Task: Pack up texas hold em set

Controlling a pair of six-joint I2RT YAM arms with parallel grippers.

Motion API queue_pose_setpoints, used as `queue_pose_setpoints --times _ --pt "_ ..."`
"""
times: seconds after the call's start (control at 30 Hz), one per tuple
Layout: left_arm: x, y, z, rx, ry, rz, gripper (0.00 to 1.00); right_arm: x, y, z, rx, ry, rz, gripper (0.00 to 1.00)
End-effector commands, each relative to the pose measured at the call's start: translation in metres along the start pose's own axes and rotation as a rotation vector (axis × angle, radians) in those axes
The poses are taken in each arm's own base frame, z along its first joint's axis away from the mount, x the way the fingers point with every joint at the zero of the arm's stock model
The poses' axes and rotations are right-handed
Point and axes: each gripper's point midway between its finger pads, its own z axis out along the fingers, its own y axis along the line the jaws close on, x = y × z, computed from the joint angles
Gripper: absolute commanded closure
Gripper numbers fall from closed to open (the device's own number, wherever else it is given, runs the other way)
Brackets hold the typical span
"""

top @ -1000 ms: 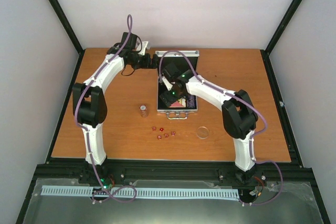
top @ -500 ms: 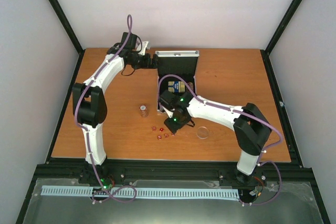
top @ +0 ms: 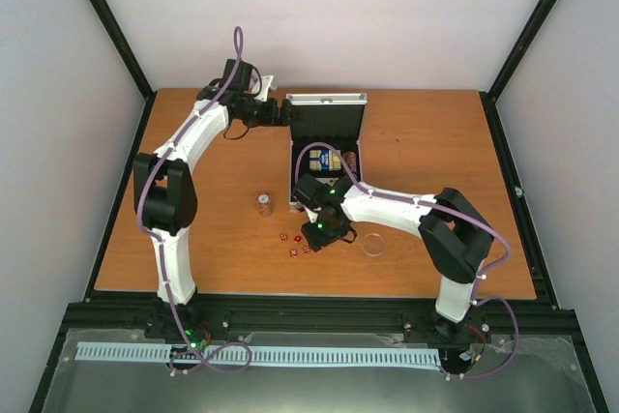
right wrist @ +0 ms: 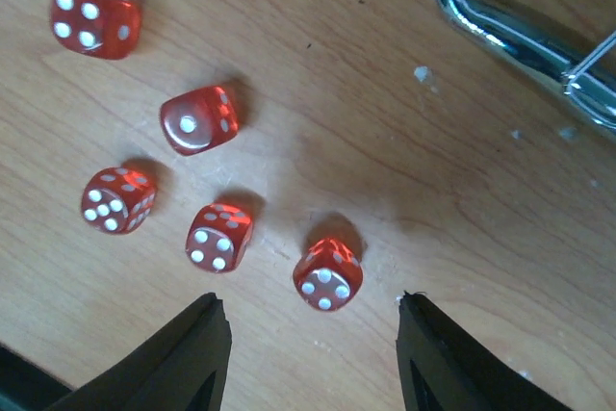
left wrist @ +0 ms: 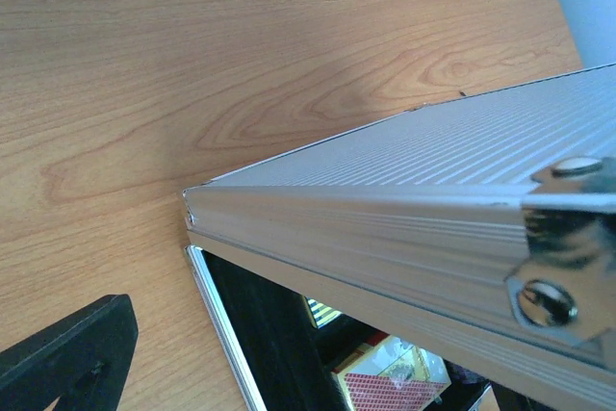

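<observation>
The silver case (top: 327,202) lies open with its lid (top: 327,103) standing up. A card deck (top: 329,160) and a red-backed deck (left wrist: 395,387) sit in the black lining. My left gripper (top: 282,111) is at the lid's left edge (left wrist: 385,209). Only one of its fingers (left wrist: 72,353) shows, apart from the lid. Several red dice (right wrist: 197,120) lie on the table in front of the case. My right gripper (right wrist: 310,300) is low over them and open. One die (right wrist: 327,274) lies between its fingertips, untouched. That gripper (top: 315,239) covers this die in the top view.
A short chip stack (top: 264,203) stands left of the case. A clear round disc (top: 373,244) lies right of the dice. The case's chrome handle (right wrist: 510,21) curves just beyond the dice. The table's front edge (top: 309,292) is some way in front of them.
My right arm has swung from above the case down to the dice in front of it, and its jaws have narrowed. The left arm and the lid have not moved.
</observation>
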Motion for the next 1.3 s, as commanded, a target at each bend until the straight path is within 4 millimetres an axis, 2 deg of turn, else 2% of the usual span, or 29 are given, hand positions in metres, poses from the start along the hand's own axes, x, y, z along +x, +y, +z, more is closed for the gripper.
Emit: queue_pose_setpoints --times 0.0,0.33,0.63,1.0,1.1,1.2,1.27 --pt "-0.017 -0.015 -0.026 0.020 -0.065 0.022 0.00 0.002 0.001 0.017 -0.005 0.029 0.036 0.51" --pt "-0.019 -0.014 -0.025 0.017 -0.070 0.025 0.00 -0.002 -0.007 0.023 0.044 0.029 0.050 0.53" --pt "-0.018 -0.012 -0.024 0.012 -0.065 0.024 0.00 0.004 -0.008 0.034 0.044 0.058 0.043 0.55" --pt "-0.017 -0.012 -0.024 0.011 -0.064 0.024 0.00 0.005 -0.012 0.034 0.068 0.069 0.033 0.80" --pt "-0.017 -0.012 -0.026 0.008 -0.065 0.024 0.00 0.003 -0.015 0.027 0.092 0.064 0.023 0.83" --pt "-0.019 -0.014 -0.027 0.010 -0.069 0.028 0.00 -0.005 -0.019 0.014 0.125 0.043 0.013 0.92" --pt "-0.019 -0.015 -0.029 0.011 -0.073 0.028 0.00 -0.012 -0.021 0.004 0.149 0.024 0.009 0.94"
